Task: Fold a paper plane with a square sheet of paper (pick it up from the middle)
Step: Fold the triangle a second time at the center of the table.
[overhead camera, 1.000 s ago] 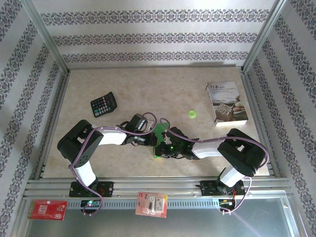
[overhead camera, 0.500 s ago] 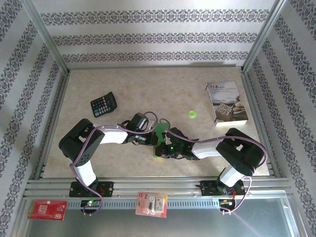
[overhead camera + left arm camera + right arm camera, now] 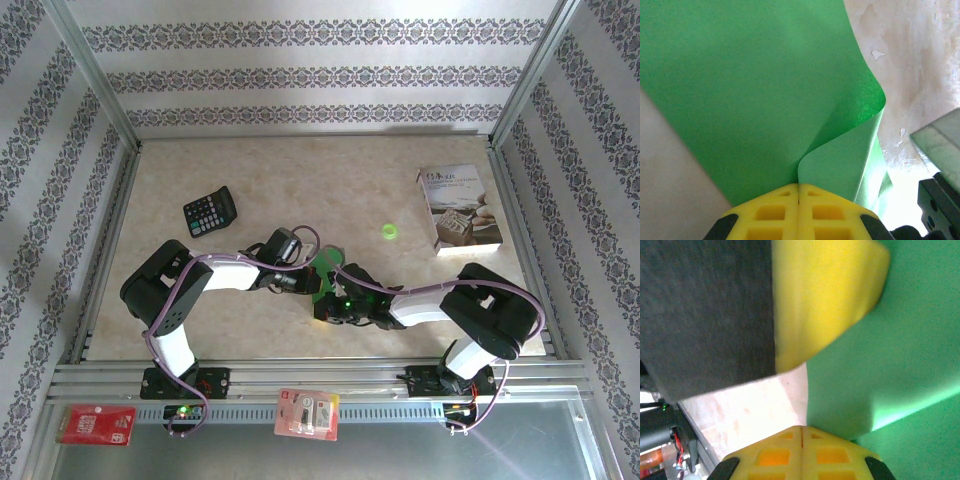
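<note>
Sheet: the thin, bright green square sheet of paper (image 3: 322,270) is partly folded and lies on the beige marbled worktop (image 3: 300,170), near the middle of its front half, between the two tools. In the left wrist view one flap curls over in a soft bend, not a pressed crease.
Left tool: the left tool (image 3: 799,192) has its yellow pads pressed together, and the curled edge of the sheet runs down into their seam, so it is pinching the paper.
Right tool: the right tool (image 3: 801,436) is also closed, pad against pad, with the green edge dipping into the seam; it appears to grip the sheet from the opposite side. One yellow finger (image 3: 825,295) of the left tool sits very close above it.
Step in hand: probably bringing a flap across to form a fold, with the dart shape not yet made.
Risk, tearing: both tools clamp the same thin sheet, so pulling apart could rip it.
Risk, bad crease: the bend is loose, so pressing it down off-line would give a crooked fold.
Risk, collision: the two tools are crowded together and could knock each other.
Surroundings: a black calculator (image 3: 210,212), a small green disc (image 3: 389,232) and a white printed booklet (image 3: 460,210) lie well apart from the sheet.
</note>
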`<action>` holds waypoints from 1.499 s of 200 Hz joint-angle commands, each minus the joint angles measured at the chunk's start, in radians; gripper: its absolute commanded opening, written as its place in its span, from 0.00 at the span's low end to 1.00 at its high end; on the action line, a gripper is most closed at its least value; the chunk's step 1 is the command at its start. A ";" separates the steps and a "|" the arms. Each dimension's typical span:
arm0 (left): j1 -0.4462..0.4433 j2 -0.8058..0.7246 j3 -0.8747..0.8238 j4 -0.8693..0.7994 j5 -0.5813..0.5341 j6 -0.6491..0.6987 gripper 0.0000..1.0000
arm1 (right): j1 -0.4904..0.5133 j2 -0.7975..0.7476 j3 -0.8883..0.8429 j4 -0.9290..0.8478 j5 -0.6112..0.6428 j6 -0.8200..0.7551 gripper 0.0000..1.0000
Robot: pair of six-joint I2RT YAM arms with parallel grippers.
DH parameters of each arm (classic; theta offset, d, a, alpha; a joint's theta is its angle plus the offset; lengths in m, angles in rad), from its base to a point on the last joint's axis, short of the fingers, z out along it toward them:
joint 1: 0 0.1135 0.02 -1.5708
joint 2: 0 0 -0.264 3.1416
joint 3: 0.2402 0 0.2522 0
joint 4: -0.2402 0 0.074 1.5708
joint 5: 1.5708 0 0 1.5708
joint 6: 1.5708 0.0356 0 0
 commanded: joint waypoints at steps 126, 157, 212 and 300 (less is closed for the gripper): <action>0.010 0.095 -0.039 -0.132 -0.129 0.001 0.00 | -0.163 -0.110 0.011 -0.062 -0.101 -0.030 0.00; 0.010 0.099 -0.029 -0.144 -0.127 0.006 0.00 | -0.166 -0.045 0.055 -0.047 -0.120 -0.042 0.00; 0.010 0.101 -0.008 -0.158 -0.123 0.010 0.00 | -0.182 0.015 0.041 -0.031 -0.121 -0.054 0.00; 0.010 0.101 0.047 -0.189 -0.105 0.019 0.01 | -0.208 0.031 -0.003 -0.029 -0.112 -0.070 0.00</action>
